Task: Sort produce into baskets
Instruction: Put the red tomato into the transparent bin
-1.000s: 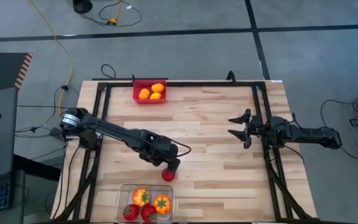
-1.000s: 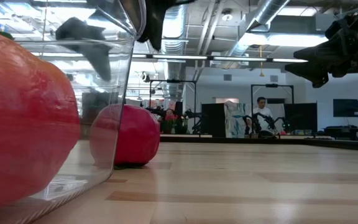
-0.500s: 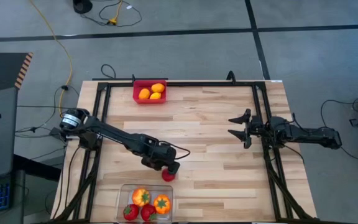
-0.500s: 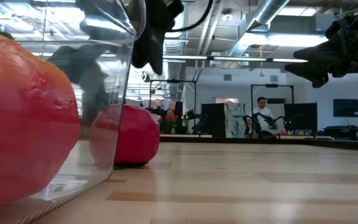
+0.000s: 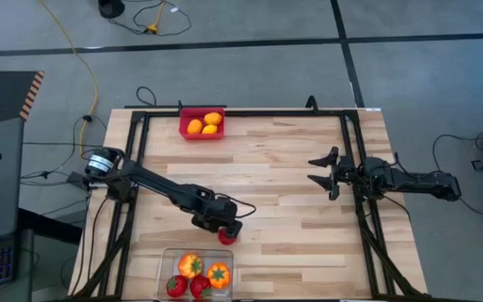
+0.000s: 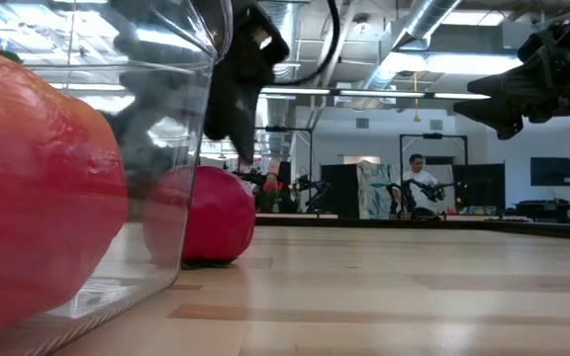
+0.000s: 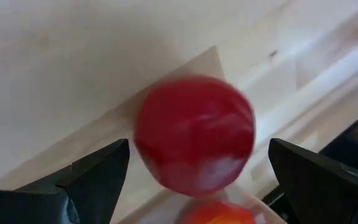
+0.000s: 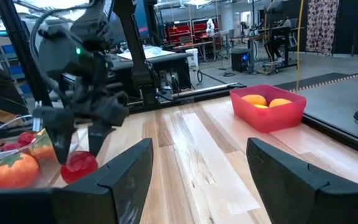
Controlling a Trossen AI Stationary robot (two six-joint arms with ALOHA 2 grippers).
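1. The left pincer (image 5: 225,228) hangs spread wide over the red fruit (image 5: 226,237), gripping nothing, poised to straddle it.
2. That fruit lies on the bench (image 5: 292,210), at the clear basket's (image 5: 164,262) one o'clock.
3. The right pincer (image 5: 319,171) waits open at three o'clock.

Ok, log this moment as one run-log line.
left gripper: open, over red fruit beside clear bin | right gripper: open, idle at right | red bin: three orange pieces
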